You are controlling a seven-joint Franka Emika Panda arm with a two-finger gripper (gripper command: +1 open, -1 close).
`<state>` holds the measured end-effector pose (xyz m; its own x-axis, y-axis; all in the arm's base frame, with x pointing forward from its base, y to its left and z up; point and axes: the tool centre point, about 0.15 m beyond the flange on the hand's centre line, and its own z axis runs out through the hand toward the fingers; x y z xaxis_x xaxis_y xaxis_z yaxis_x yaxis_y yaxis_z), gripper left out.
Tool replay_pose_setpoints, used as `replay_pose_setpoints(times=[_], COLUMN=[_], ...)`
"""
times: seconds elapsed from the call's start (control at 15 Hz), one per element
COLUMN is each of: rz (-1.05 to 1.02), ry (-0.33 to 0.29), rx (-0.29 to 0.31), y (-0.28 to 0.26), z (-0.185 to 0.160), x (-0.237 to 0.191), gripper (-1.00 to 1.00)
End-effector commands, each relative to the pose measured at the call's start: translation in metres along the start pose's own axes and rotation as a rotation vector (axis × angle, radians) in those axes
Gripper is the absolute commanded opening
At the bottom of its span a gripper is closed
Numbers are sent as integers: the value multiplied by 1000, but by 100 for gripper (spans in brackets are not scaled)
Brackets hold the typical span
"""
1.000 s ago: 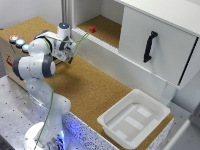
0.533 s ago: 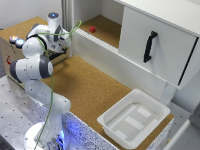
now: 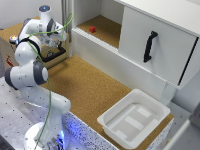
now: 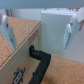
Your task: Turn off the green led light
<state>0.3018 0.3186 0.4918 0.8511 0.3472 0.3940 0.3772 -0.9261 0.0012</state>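
Note:
The green led light does not show in either view; the arm may hide it. My gripper [image 3: 56, 44] hangs over the wooden box [image 3: 30, 59] at the exterior view's left, above a black curved bar on the box. In the wrist view the gripper [image 4: 37, 27] is open and empty, its two pale fingers [image 4: 4, 26] wide apart. Below it lie a white block [image 4: 54, 31], a black curved bar [image 4: 41, 62] and the wooden box edge [image 4: 17, 65]. A small dome light with a red-orange top [image 3: 13, 39] sits on the box's far left.
A white cabinet with a black handle [image 3: 149, 46] stands at the exterior view's right, with an open cork shelf holding a small red thing [image 3: 92, 29]. A white plastic tray [image 3: 133, 119] lies on the cork table [image 3: 90, 90] near the front.
The arm has swung toward the exterior view's left and back, lifting the gripper higher above the wooden box. The gripper stays open.

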Motion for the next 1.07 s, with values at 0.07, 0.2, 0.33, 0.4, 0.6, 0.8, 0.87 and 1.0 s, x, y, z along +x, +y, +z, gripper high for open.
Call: replay_pose_setpoints(times=[0.07,0.2,0.33,0.4,0.6,0.8,0.87,1.0], rz=[9,9,-83,-173,-383,-479,-505,-533], ry=[-30,-30,15,-10,-133,-258,-291,-342], rx=[-89,-89,-4,-14,14,13,-8,-6], y=[-10,-10,-33,-55,-112,-146,-155,-172], z=[-15,-15,-19,-27,-44,-49,-53,-62], x=[8,8,-3,-3,-8,-25,-30,-40], gripper=[100,100,100,100,100,100,100,100])
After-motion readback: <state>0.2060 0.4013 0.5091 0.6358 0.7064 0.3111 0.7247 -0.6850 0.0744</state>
